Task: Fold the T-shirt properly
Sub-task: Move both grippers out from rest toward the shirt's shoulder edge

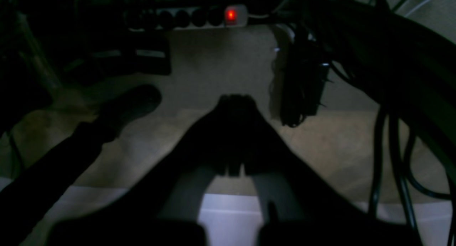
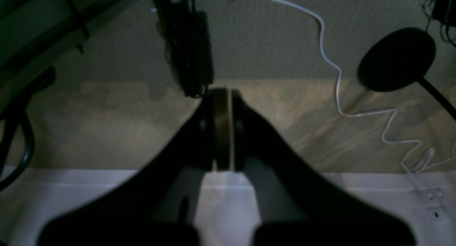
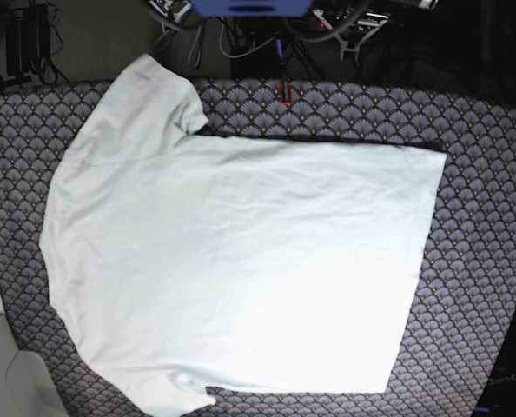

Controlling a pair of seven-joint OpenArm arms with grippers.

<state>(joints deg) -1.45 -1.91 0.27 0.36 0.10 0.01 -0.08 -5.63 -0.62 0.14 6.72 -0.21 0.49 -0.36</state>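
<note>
Table cover: a dark cloth with a purple fan pattern. It fills almost the whole base view and lies flat.

T-shirt: it lies spread out flat on the table cover, taking up most of the middle. It is turned sideways. The shoulders and both sleeves are on the left, one sleeve at the far left and one at the near left. The straight bottom hem is on the right. I see no fold in it anywhere.

How far along: I think nothing is done yet. The shirt is only laid out, with small wrinkles. All the folding is left: the sleeves in, the sides in, then folded in half.

Left gripper: seen in its own wrist view, which is very dark. The two tips are pressed together with nothing between them. It points at a floor with a power strip whose red light is on, and dark cables hang on the right.

Right gripper: its tips are also pressed together and hold nothing. Beyond it are a white cord and a round black base on the floor.

Arms: neither one shows up over the shirt in the base view.
</note>
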